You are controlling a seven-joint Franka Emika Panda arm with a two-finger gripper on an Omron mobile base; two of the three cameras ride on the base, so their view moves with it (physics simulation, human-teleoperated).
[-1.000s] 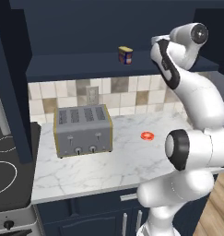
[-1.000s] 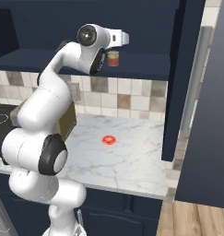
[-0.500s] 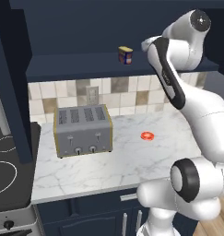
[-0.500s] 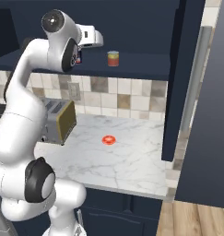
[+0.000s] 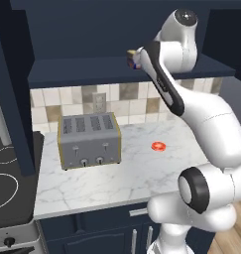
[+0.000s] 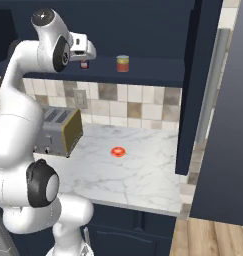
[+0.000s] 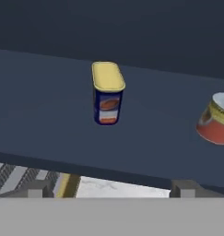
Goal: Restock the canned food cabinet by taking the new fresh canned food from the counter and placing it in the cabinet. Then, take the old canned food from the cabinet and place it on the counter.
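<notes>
In front of the cabinet [image 6: 158, 70] ledge, your gripper [image 7: 109, 188] sits with its jaws spread about as wide as they go and nothing between them. One fingertip [image 7: 36, 188] shows low on the left of the hand view and the other low on the right, both short of the shelf edge.

Straight ahead of them stands the blue can [image 7: 107, 93], upright, yellow top, centred in the gap but not yet inside it. The red can [image 7: 217, 119] sits on the same ledge off to the right, well apart from the blue one; in the right base view you see it [image 6: 123, 63] upright on the shelf, with the blue can [image 6: 84, 64] just beyond the hand.

What changed: over the last second the arm swung away from the red can and across toward the blue one. A second ago the hand was right at the red can; now it's clear of it and lined up on the old one. The red can stayed put.

So the first half looks done, with the fresh can in the cabinet. You're now on the approach for the old can; it needs a push forward, then a close. Below, the counter [image 5: 117, 183] has the toaster [image 5: 89, 140] and a small red disc [image 5: 158, 146] on it, with bare space between for the drop.
</notes>
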